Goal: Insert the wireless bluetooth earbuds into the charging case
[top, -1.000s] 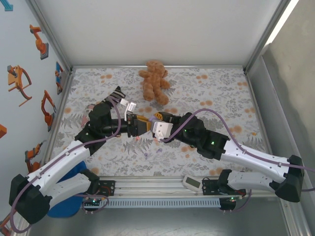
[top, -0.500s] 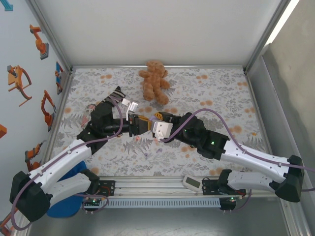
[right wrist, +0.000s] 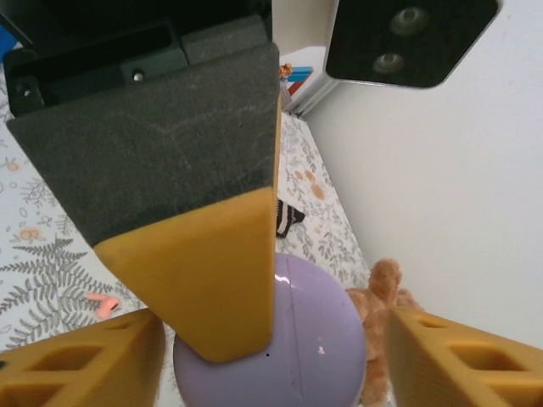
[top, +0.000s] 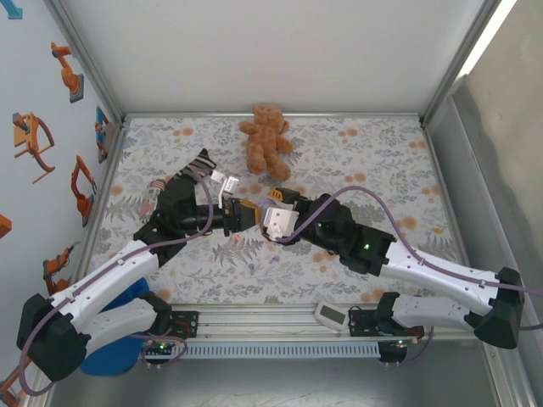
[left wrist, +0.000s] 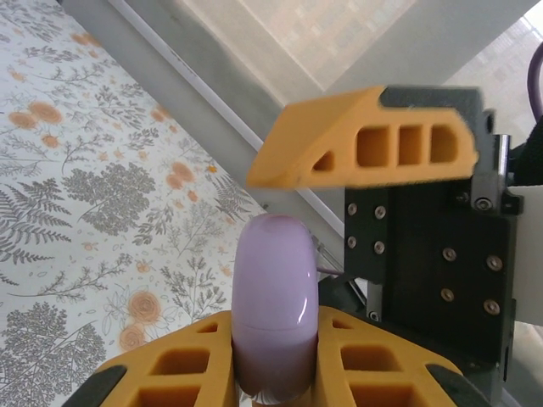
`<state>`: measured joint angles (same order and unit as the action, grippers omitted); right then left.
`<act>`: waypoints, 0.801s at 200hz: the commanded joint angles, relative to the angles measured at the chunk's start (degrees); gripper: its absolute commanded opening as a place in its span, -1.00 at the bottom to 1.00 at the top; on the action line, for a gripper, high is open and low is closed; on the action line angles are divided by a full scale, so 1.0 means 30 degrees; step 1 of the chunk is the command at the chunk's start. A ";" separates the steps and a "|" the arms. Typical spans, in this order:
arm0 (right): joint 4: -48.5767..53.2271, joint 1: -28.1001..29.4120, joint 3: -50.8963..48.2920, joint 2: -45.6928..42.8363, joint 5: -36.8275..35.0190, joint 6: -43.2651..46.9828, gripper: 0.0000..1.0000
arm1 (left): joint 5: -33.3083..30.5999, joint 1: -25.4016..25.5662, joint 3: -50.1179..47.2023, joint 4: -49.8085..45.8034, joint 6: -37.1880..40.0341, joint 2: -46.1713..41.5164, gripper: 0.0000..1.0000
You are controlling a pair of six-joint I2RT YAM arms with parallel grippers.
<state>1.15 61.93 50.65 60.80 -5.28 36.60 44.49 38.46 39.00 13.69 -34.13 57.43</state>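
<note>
The charging case (left wrist: 273,297) is a smooth lilac capsule, closed, with its seam showing. My left gripper (left wrist: 273,343) is shut on its lower part. In the right wrist view the case (right wrist: 327,356) sits between the spread fingers of my right gripper (right wrist: 271,339), which stands open and apart from it. One finger (right wrist: 199,271) of the left gripper lies across the case's front. A salmon-pink earbud (right wrist: 103,303) lies on the floral mat below. In the top view the two grippers meet mid-table, left gripper (top: 244,215) facing right gripper (top: 273,206), with the pink earbud (top: 235,240) just under them.
A brown teddy bear (top: 267,140) lies at the back centre of the mat. A black striped item (top: 201,161) lies left of it. A small white device (top: 331,315) rests on the front rail. A blue object (top: 119,349) sits by the left arm's base.
My left gripper has closed onto the lilac case. My right gripper has opened and let go of it. Both arms stayed almost where they were.
</note>
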 commanded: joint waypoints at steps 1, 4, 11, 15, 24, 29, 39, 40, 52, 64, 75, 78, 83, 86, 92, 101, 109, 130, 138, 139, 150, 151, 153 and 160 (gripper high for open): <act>0.0079 -0.0170 0.0851 -0.0448 -0.0171 -0.0854 0.61 | -0.1042 0.0057 -0.0329 0.0240 0.0800 -0.0632 -0.82; 0.0188 -0.0221 0.0827 -0.0499 0.0042 -0.0927 0.66 | -0.1216 0.0051 -0.0383 0.0196 0.0921 -0.0738 -0.83; 0.0330 -0.0458 0.0689 -0.0680 0.0525 -0.1248 0.75 | -0.1630 0.0044 -0.0513 0.0224 0.1230 -0.0997 -0.86; 0.0349 -0.0629 0.0598 -0.0802 0.0813 -0.1492 0.79 | -0.1810 0.0055 -0.0619 0.0265 0.1397 -0.1160 -0.87; 0.0422 -0.1102 0.0398 -0.1125 0.1672 -0.2162 0.87 | -0.2274 0.0061 -0.0948 0.0483 0.1830 -0.1559 -0.89; 0.0465 -0.1445 0.0279 -0.1331 0.2383 -0.2591 0.91 | -0.2553 0.0067 -0.1128 0.0626 0.2084 -0.1839 -0.90; 0.0540 -0.2070 0.0000 -0.1754 0.3717 -0.3390 0.95 | -0.3004 0.0046 -0.1592 0.1064 0.2554 -0.2360 -0.91; 0.0533 -0.2129 -0.0019 -0.1796 0.3837 -0.3473 0.96 | -0.3043 0.0044 -0.1642 0.1136 0.2600 -0.2402 -0.91; 0.0612 -0.2871 -0.0327 -0.2248 0.5568 -0.4289 0.99 | -0.3599 0.0067 -0.2221 0.1751 0.3159 -0.3051 -0.91; 0.0672 -0.3549 -0.0516 -0.2534 0.7080 -0.5184 0.99 | -0.4001 0.0071 -0.2702 0.2209 0.3820 -0.3615 -0.92; 0.0892 -0.4186 -0.0531 -0.2631 0.8493 -0.6028 0.99 | -0.4390 0.0097 -0.3068 0.2391 0.4384 -0.4097 -0.93; 0.0993 -0.4330 -0.0503 -0.2632 0.8849 -0.6254 0.99 | -0.4461 0.0086 -0.3154 0.2468 0.4515 -0.4218 -0.93; 0.1048 -0.4600 -0.0485 -0.2607 0.9435 -0.6582 0.99 | -0.4588 0.0099 -0.3311 0.2619 0.4763 -0.4436 -0.94; 0.1038 -0.4752 -0.0497 -0.2574 0.9809 -0.6839 0.99 | -0.4651 0.0093 -0.3418 0.2702 0.4910 -0.4553 -0.94; 0.1053 -0.5067 -0.0515 -0.2494 1.0491 -0.7294 0.99 | -0.4741 0.0101 -0.3584 0.2869 0.5181 -0.4781 -0.95; 0.0838 -0.5394 -0.0540 -0.2316 1.1460 -0.8068 0.99 | -0.4755 0.0086 -0.3884 0.3144 0.5581 -0.5106 -0.95; 0.0410 -0.5652 -0.0579 -0.2105 1.2049 -0.8819 0.99 | -0.4752 0.0101 -0.4080 0.3288 0.5969 -0.5370 -0.95; -0.0749 -0.5848 -0.0519 -0.1413 1.2969 -1.0364 0.99 | -0.4463 0.0093 -0.4508 0.3416 0.7160 -0.6101 -1.00; -0.1134 -0.5849 -0.0367 -0.1133 1.3319 -1.0765 0.99 | -0.4459 0.0101 -0.4617 0.3432 0.7541 -0.6373 -1.00; -0.1198 -0.5864 -0.0335 -0.1104 1.3340 -1.0823 0.99 | -0.4459 0.0101 -0.4649 0.3433 0.7584 -0.6401 -1.00; -0.1590 -0.5856 -0.0079 -0.0732 1.3760 -1.1248 0.99 | -0.4293 0.0092 -0.4818 0.3549 0.8185 -0.6726 -1.00; -0.1660 -0.5853 -0.0044 -0.0698 1.3795 -1.1270 0.99 | -0.4288 0.0096 -0.4823 0.3550 0.8228 -0.6753 -1.00; -0.1727 -0.5850 -0.0018 -0.0615 1.3814 -1.1352 0.99 | -0.4284 0.0100 -0.4848 0.3543 0.8334 -0.6795 -1.00; -0.1961 -0.5853 0.0137 -0.0373 1.3856 -1.1534 0.99 | -0.4206 0.0101 -0.4911 0.3545 0.8660 -0.6983 -1.00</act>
<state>0.54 44.64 49.54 58.00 30.92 7.97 31.09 38.57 25.10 21.39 -14.48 38.54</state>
